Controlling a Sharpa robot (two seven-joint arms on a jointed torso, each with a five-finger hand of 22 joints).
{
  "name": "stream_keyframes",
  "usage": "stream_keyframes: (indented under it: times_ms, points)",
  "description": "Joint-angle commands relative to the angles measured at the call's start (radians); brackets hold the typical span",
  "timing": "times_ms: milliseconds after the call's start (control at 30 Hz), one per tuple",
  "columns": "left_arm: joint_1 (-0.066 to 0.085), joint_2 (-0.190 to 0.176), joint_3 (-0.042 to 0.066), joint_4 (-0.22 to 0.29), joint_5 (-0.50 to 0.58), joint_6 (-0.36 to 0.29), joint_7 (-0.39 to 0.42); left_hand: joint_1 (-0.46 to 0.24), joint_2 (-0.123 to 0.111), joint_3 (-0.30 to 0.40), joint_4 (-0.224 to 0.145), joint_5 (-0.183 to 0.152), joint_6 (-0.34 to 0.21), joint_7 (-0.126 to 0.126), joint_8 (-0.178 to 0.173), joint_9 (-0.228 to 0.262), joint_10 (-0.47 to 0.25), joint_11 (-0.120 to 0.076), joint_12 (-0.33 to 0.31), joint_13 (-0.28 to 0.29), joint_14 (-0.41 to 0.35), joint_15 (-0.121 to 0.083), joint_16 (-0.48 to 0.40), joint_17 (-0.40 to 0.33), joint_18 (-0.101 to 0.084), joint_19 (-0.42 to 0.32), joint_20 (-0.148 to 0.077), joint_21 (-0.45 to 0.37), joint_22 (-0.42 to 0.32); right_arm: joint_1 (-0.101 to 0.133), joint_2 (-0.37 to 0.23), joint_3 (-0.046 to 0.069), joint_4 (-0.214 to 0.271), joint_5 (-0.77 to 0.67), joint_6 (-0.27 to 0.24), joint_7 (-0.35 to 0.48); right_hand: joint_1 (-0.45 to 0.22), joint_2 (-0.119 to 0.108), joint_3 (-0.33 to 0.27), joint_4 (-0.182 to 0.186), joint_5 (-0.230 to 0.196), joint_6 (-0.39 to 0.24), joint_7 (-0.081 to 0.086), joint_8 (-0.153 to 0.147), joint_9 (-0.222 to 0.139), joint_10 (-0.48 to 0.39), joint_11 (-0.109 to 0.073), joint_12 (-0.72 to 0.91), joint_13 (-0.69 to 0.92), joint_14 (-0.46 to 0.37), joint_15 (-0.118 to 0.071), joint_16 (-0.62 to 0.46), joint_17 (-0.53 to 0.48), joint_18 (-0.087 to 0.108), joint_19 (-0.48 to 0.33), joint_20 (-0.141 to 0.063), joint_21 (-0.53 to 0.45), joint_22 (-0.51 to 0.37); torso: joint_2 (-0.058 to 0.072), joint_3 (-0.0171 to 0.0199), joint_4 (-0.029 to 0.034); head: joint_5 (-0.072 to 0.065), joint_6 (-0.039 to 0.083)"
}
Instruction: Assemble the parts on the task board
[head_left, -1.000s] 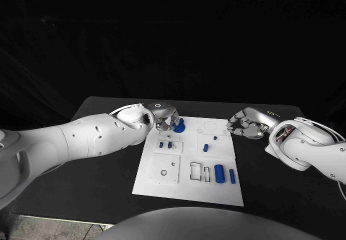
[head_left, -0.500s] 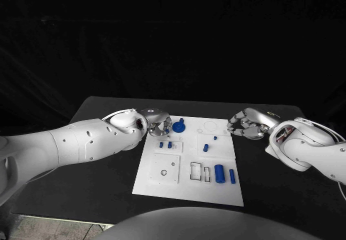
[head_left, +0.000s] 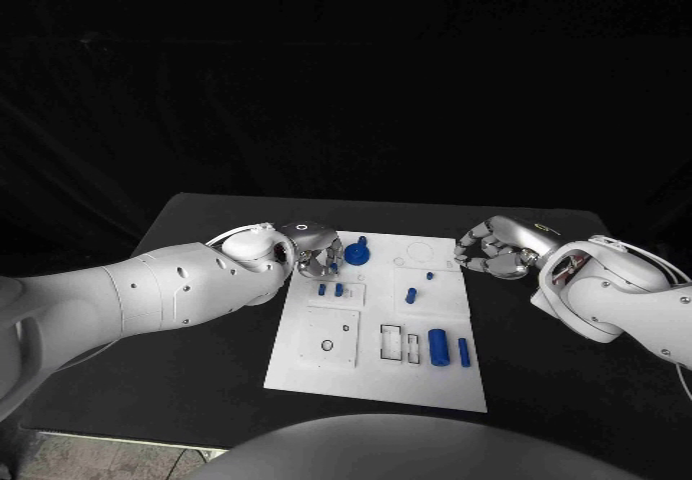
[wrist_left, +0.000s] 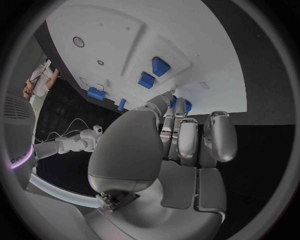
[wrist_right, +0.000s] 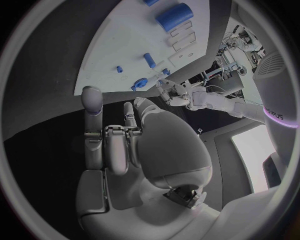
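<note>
- Two hands flank the far end of the white board (head_left: 378, 375), which lies mid-table with bare black table (head_left: 188, 370) on every side.
- Left hand (head_left: 317, 250) at the board's far-left edge, fingers curled together, holding a small blue peg; round blue part (head_left: 358, 254) just beside it.
- Right hand (head_left: 490, 250) off the far-right edge, fingers curled, holding nothing.
- Blue cylinders (head_left: 438, 347) lie near the board's near edge.
- No writing readable.
</note>
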Motion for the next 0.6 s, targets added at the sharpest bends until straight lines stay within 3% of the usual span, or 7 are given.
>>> stream_keyframes:
  times_ms: [33, 600]
  points:
    - [-0.005, 0.006, 0.000, -0.005, 0.000, 0.004, 0.003, -0.008, 0.003, -0.001, -0.003, -0.006, -0.006, -0.001, 0.000, 0.001, -0.005, -0.001, -0.003, -0.001, -0.004, 0.000, -0.001, 0.002, -0.006, -0.004, -0.001, 0.001, 0.189, -0.001, -0.002, 0.000, 0.001, 0.000, 0.004, 0.002, 0.009, -0.003, 0.004, 0.000, 0.004, 0.009, 0.000, -0.002, 0.002, 0.050, 0.004, -0.003, 0.208, 0.072, 0.006, -0.006, 0.137, 0.017, -0.007, -0.003, -0.004, -0.001, 0.000, -0.0001, 0.0004, -0.001, 0.000]
    - [-0.014, 0.029, 0.000, -0.031, -0.001, 0.008, 0.010, -0.008, 0.003, 0.000, -0.003, -0.006, -0.006, -0.001, 0.000, 0.001, -0.004, -0.001, -0.003, -0.001, -0.006, 0.000, -0.002, -0.001, -0.006, -0.004, -0.001, 0.001, 0.189, -0.001, 0.000, 0.000, 0.000, 0.001, 0.006, 0.000, 0.009, -0.003, 0.004, 0.000, 0.004, 0.009, 0.000, -0.002, 0.002, 0.050, 0.004, -0.003, 0.208, 0.072, 0.006, -0.006, 0.137, 0.017, -0.007, -0.003, -0.004, -0.001, 0.000, 0.0000, 0.0004, 0.000, 0.000]
